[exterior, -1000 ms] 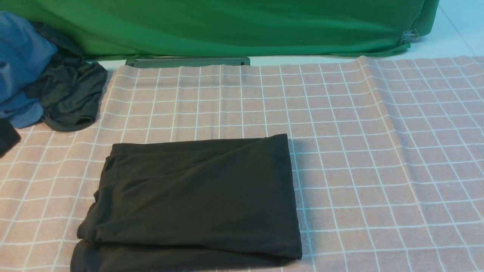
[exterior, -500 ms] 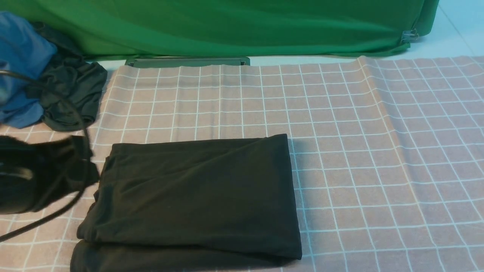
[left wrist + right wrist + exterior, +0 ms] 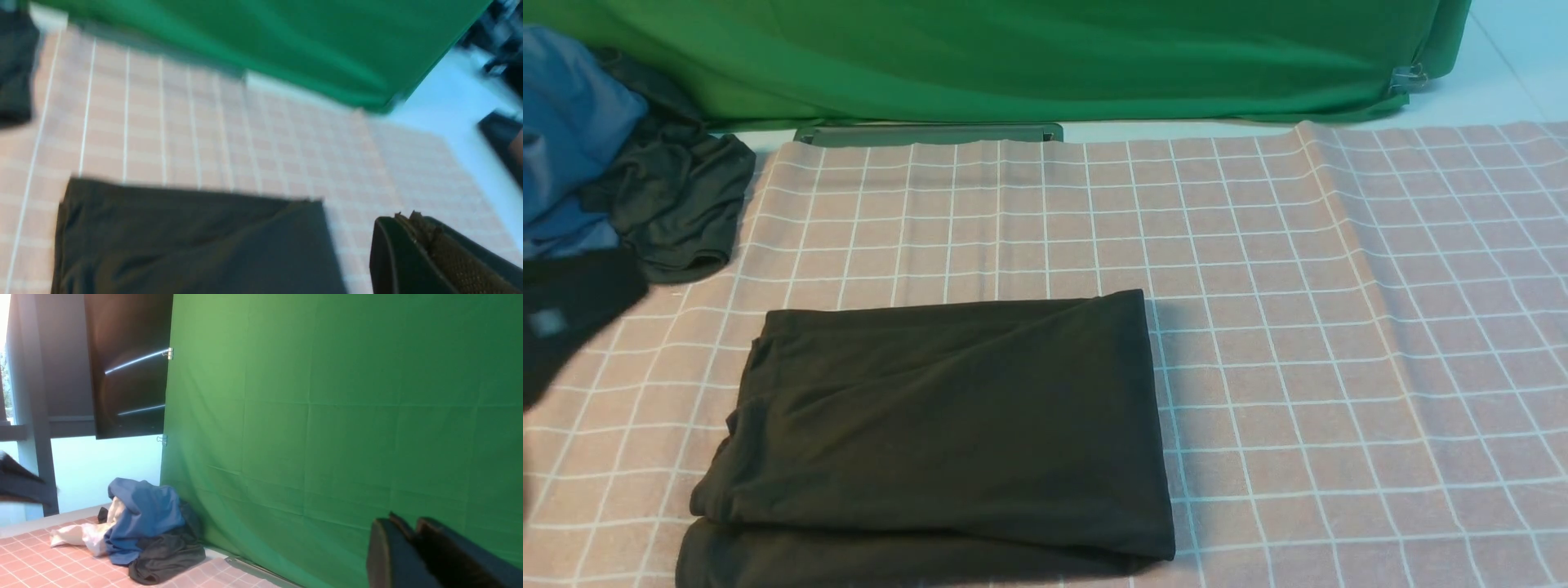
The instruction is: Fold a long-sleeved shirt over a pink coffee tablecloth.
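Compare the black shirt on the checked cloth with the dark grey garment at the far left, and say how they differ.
The long-sleeved shirt is folded into a flat rectangle; the dark grey garment lies crumpled. The shirt lies wholly on the pink tablecloth; the grey one lies at its edge against a blue garment. The shirt looks blacker. Both lie ungripped.
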{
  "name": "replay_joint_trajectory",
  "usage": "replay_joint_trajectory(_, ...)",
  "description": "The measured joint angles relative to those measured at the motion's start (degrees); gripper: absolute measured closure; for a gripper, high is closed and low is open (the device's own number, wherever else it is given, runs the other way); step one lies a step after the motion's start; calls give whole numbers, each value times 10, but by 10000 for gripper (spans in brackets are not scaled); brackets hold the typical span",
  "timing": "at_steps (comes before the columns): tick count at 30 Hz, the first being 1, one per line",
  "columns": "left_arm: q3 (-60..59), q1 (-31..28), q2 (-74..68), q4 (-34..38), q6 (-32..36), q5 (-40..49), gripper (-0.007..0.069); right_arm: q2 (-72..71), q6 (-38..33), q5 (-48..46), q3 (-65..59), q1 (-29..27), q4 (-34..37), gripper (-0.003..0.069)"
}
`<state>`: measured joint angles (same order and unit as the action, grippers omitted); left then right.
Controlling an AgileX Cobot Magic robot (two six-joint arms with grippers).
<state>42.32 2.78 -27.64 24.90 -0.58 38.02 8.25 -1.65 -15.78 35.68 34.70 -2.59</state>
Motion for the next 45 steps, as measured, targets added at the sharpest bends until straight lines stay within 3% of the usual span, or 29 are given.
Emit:
replay_joint_trajectory(8,0,0,118,0,-3,7,612,0,0,-1,0,0,0,513)
replay_joint_trajectory(20,0,0,130,-14,13,25,612,0,0,0,0,0,1,485)
replay_joint_trajectory(28,-3,0,130,-53,37,-41,612,0,0,-1,0,0,1,464)
replay_joint_trajectory(33,-67,0,130,-109,15,-127,611,0,0,-1,0,0,1,463)
replay_joint_trajectory(37,-201,0,164,-224,-93,-222,611,0,0,-1,0,0,1,459)
replay_joint_trajectory(45,-390,0,263,-265,-128,-303,611,0,0,-1,0,0,1,442)
